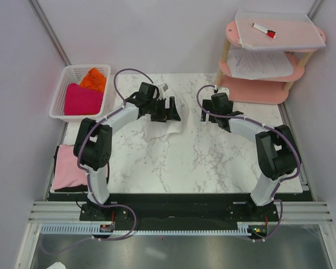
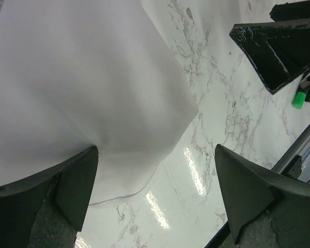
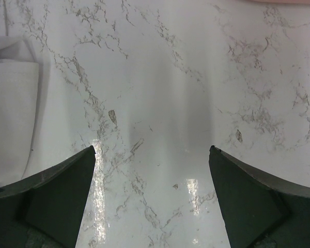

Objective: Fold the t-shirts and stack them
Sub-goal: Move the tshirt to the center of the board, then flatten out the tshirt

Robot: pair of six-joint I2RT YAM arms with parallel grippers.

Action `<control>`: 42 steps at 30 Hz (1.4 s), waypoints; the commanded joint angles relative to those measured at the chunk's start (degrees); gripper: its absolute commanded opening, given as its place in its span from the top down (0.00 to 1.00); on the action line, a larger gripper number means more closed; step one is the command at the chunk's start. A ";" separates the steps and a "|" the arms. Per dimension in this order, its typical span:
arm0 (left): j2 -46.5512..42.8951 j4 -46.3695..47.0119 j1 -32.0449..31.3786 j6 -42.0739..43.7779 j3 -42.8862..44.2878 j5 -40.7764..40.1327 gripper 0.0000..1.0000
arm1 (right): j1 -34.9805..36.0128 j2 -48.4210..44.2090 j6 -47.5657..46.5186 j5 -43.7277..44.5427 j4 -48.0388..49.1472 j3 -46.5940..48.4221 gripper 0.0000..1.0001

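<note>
Hovering: left gripper (image 2: 155, 150) hangs over the white t-shirt (image 2: 82, 77), jaws spread wide, nothing between them.
Right gripper (image 3: 152, 150): just as wide apart, empty, above bare marble near the table's far middle.
White t-shirt: lying rumpled on the table (image 1: 213, 162), far-centre and just left of middle; only partly folded, by the look of it.
Other shirts: pink t-shirt (image 1: 70, 165) on the table's near-left corner; magenta t-shirt (image 1: 81, 100) and orange t-shirt (image 1: 94, 79) in the basket (image 1: 59, 98) at the table's far-left corner.
Risk: a one-sided pinch could drag the thin cloth and undo the fold, or let it slip and bunch.
Second risk: both grippers sit close together over the table's far middle, so a careless reach could knock fingers together.
</note>
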 commanded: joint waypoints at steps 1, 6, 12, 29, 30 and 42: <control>-3.59 2.28 0.61 4.05 0.14 -2.78 0.00 | 0.01 0.72 0.65 -0.66 0.83 0.14 0.02; -3.16 -1.40 -3.08 8.79 2.60 -13.47 0.00 | 0.09 1.25 0.74 -0.74 0.74 0.32 0.02; -2.10 -5.27 -12.91 15.82 5.85 -33.67 0.00 | -0.08 1.51 0.74 -0.66 0.74 0.32 0.02; 8.53 -8.53 -22.77 18.29 12.70 -69.15 0.17 | -0.70 1.43 1.44 -0.22 0.66 -0.21 0.02; 9.05 -8.61 -22.77 18.37 13.84 -69.06 0.18 | -0.61 1.43 1.44 -0.22 0.66 -0.29 0.02; 2.48 -8.53 -22.68 19.25 14.20 -73.54 0.98 | -1.14 0.90 1.88 -0.66 0.66 -0.65 0.02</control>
